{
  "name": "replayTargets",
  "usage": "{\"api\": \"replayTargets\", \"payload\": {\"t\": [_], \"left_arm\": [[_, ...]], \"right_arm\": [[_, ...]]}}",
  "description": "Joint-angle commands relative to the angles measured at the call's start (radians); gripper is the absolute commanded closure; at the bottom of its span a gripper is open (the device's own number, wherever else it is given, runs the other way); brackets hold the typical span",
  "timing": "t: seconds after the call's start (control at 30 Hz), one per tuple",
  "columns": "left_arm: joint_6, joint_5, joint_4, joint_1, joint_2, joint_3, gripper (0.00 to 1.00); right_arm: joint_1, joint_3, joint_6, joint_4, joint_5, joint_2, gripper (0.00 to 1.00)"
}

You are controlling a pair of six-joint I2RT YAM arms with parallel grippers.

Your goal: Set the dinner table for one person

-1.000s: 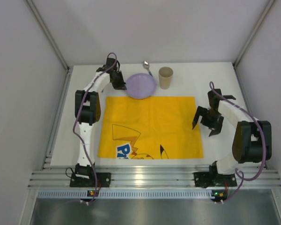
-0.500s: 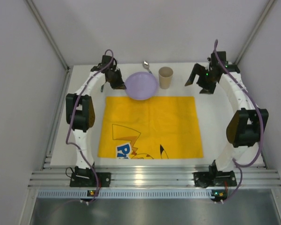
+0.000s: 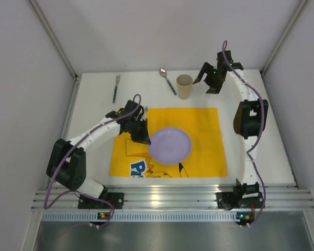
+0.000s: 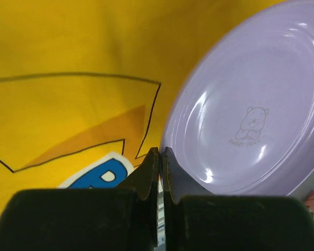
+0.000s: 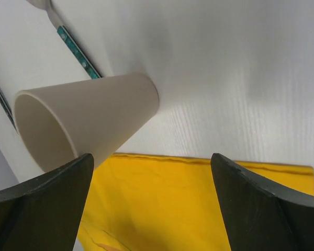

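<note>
Cup (image 5: 83, 120) stands upright just ahead of our right hand (image 5: 152, 157), whose fingers are spread wide; it is the nearer hand. Our left hand (image 4: 160, 157) is clamped on the purple plate (image 4: 251, 115) rim over the yellow placemat (image 3: 199, 125). White tabletop (image 3: 89, 104) beneath both hands carries one each, plus one fork (image 3: 116, 88) and one spoon (image 3: 167, 81).
</note>
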Motion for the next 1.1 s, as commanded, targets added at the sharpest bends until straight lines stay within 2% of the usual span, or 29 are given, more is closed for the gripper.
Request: {"api": "replayTargets", "payload": {"t": [0.0, 0.1, 0.17, 0.2, 0.27, 0.3, 0.37, 0.4, 0.43, 0.53, 0.67, 0.9, 1.07], "left_arm": [[-0.100, -0.041, 0.093, -0.040, -0.095, -0.118, 1.00], [-0.094, -0.090, 0.078, -0.046, -0.103, -0.173, 1.00], [-0.066, -0.143, 0.034, -0.045, -0.077, -0.161, 0.89], [-0.057, -0.145, 0.009, -0.046, -0.066, -0.155, 0.81], [-0.046, -0.139, 0.009, -0.046, -0.048, -0.155, 0.72], [-0.042, -0.136, 0.011, -0.046, -0.048, -0.157, 0.65], [-0.023, -0.145, 0.008, -0.046, -0.055, -0.161, 0.60], [-0.016, -0.163, 0.001, -0.045, -0.055, -0.160, 0.56], [-0.008, -0.169, -0.002, -0.045, -0.054, -0.155, 0.50], [0.021, -0.162, -0.006, -0.045, -0.025, -0.134, 0.40], [0.046, -0.144, -0.006, -0.045, 0.014, -0.098, 0.36], [0.046, -0.134, 0.027, -0.020, 0.021, -0.011, 0.33], [0.093, -0.056, 0.122, 0.052, 0.113, 0.211, 0.32]], "right_arm": [[0.051, 0.068, 0.073, 0.104, -0.038, -0.010, 0.06], [0.068, 0.065, 0.098, 0.167, -0.021, -0.018, 0.07], [0.074, 0.069, 0.107, 0.175, -0.016, -0.009, 0.08], [0.074, 0.072, 0.106, 0.173, -0.014, -0.004, 0.08], [0.077, 0.071, 0.100, 0.140, 0.005, -0.010, 0.09], [0.076, 0.047, 0.095, 0.126, 0.015, -0.021, 0.10], [0.077, -0.016, 0.083, 0.146, 0.027, -0.088, 0.10], [0.077, -0.094, 0.080, 0.161, 0.039, -0.117, 0.10], [0.077, -0.131, 0.078, 0.199, 0.044, -0.174, 0.11], [0.077, -0.219, 0.069, 0.247, 0.059, -0.239, 0.10], [0.094, -0.245, 0.078, 0.311, 0.001, -0.269, 0.09], [0.188, -0.076, 0.084, 0.233, -0.059, -0.145, 0.08], [0.186, -0.240, 0.055, 0.256, -0.057, -0.277, 0.07]]}}
